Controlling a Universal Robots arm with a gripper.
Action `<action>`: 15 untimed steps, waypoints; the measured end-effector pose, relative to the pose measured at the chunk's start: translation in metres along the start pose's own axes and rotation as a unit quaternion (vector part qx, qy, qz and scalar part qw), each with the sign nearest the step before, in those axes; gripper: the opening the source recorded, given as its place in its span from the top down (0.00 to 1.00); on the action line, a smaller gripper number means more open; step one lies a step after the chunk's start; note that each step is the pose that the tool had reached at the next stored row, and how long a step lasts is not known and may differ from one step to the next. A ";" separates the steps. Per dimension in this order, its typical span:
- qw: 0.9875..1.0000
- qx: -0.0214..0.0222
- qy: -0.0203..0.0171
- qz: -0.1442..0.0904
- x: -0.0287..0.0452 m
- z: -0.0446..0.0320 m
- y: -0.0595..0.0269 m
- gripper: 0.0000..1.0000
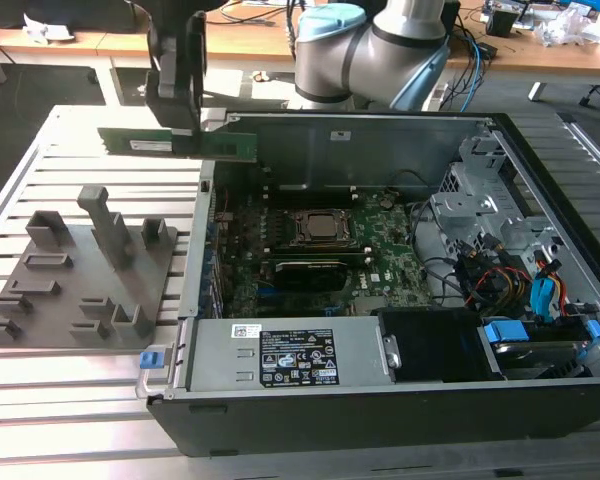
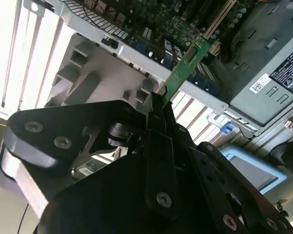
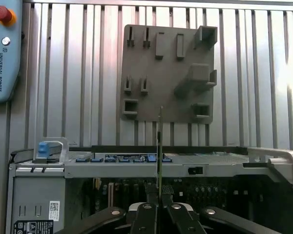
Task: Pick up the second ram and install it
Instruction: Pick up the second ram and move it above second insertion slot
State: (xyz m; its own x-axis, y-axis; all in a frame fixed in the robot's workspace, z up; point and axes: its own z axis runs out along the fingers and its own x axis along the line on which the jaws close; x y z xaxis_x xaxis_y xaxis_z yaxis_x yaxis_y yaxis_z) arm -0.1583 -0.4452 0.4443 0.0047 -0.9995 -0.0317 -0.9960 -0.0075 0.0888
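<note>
The gripper (image 1: 176,126) is clenched on the second ram (image 1: 232,146), holding it level in the air, lengthwise along the rear wall of the open computer case (image 1: 360,135). The stick hangs over the case's corner beside the gray holder plate (image 1: 75,275) on the worktop (image 1: 40,400), well above the motherboard (image 1: 385,250).
</note>
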 end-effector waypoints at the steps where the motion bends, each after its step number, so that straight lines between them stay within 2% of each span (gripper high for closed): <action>1: 1.000 0.000 0.000 0.000 0.0000 -0.0005 -0.0059 0.86; 3: 1.000 0.000 0.000 0.000 0.0000 -0.0020 -0.0231 0.86; 5: 1.000 0.000 0.000 0.000 0.0001 -0.0027 -0.0296 0.86; 8: 1.000 0.000 0.000 0.000 0.0000 -0.0046 -0.0514 0.86; 10: 1.000 0.000 0.000 0.000 0.0000 -0.0055 -0.0616 0.86; 13: 1.000 0.000 0.000 0.000 0.0000 -0.0064 -0.0726 0.86; 15: 1.000 0.000 0.000 0.000 0.0000 -0.0076 -0.0856 0.86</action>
State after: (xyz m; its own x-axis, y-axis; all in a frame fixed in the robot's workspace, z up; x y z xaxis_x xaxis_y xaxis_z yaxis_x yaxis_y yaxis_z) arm -0.0723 -0.4448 0.4443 0.0045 -0.9995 -0.0315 -0.9960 -0.0073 0.0889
